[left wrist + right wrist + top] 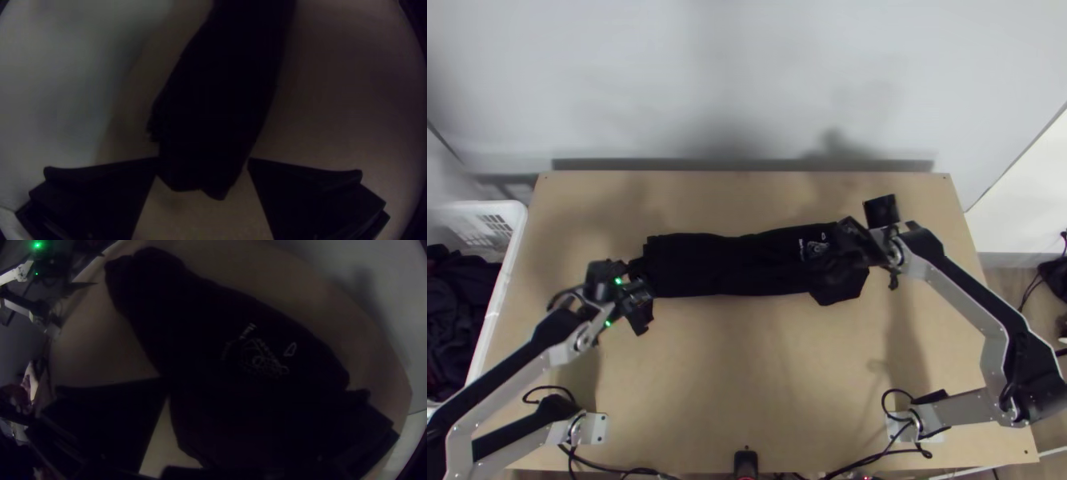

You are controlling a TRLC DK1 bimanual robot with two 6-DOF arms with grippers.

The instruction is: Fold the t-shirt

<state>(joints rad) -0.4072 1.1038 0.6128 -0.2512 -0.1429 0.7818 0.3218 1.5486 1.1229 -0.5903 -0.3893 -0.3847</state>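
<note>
Top view: black fabric T-shirt (739, 266), folded long. Wrist views: left gripper (643, 294) spread at its plain end; right gripper (864, 230) spread, seemingly over the pale-printed end.

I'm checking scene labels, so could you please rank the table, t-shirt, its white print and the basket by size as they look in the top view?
1. Table
2. T-shirt and basket, cut off by the edge: too close to rank
3. White print
</note>
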